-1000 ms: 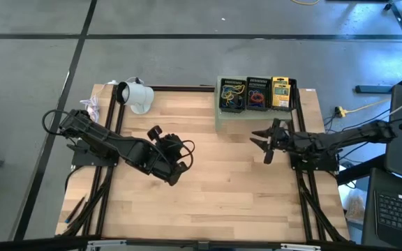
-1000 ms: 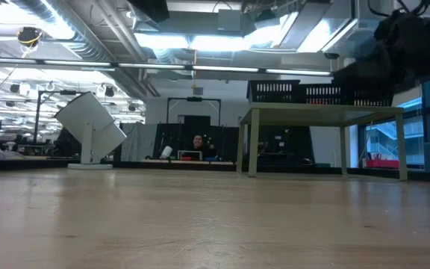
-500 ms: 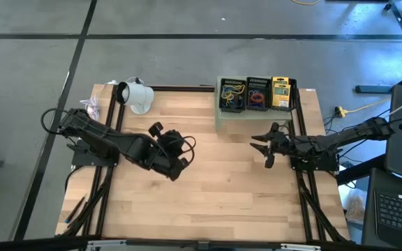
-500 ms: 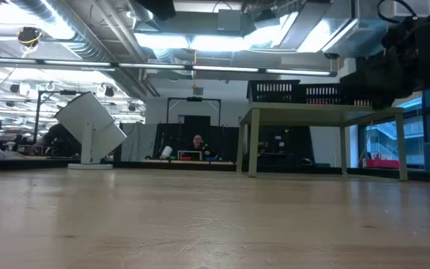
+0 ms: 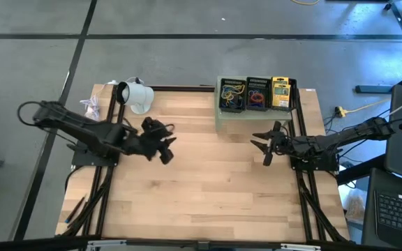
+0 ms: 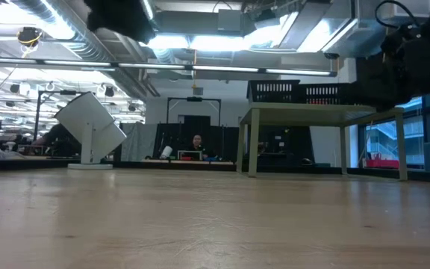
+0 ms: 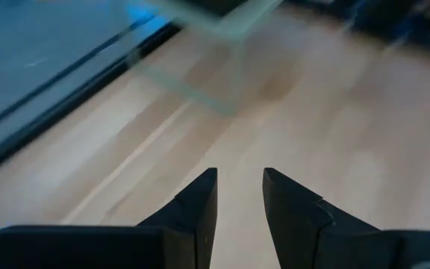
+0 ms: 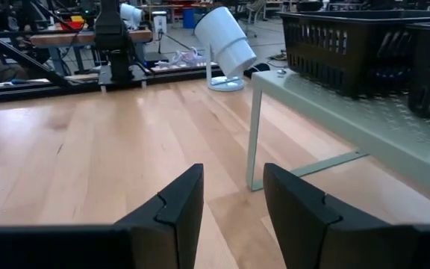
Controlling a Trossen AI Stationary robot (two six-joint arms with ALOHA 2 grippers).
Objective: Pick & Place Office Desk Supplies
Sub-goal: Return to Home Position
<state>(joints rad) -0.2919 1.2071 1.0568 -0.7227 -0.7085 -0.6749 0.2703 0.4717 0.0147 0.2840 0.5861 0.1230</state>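
Observation:
The office desk supplies lie in black baskets on the pale green stand at the table's far right. One basket holds yellow, green and blue rubber bands, and another holds red and blue ones. A yellow packet lies beside them. My left gripper hangs open over the bare table at the left middle, its fingers with nothing between them. My right gripper stands open just in front of the stand, fingers apart, pointing toward the table's left.
A white cup-like object lies at the table's far left corner and also shows in the right wrist view. The stand's leg rises close ahead of my right gripper. Bare wood fills the middle and near side.
My left gripper has drawn back from the table's middle toward the left and far edges, turning as it went, fingers still apart and holding nothing. My right gripper has stayed almost where it was.

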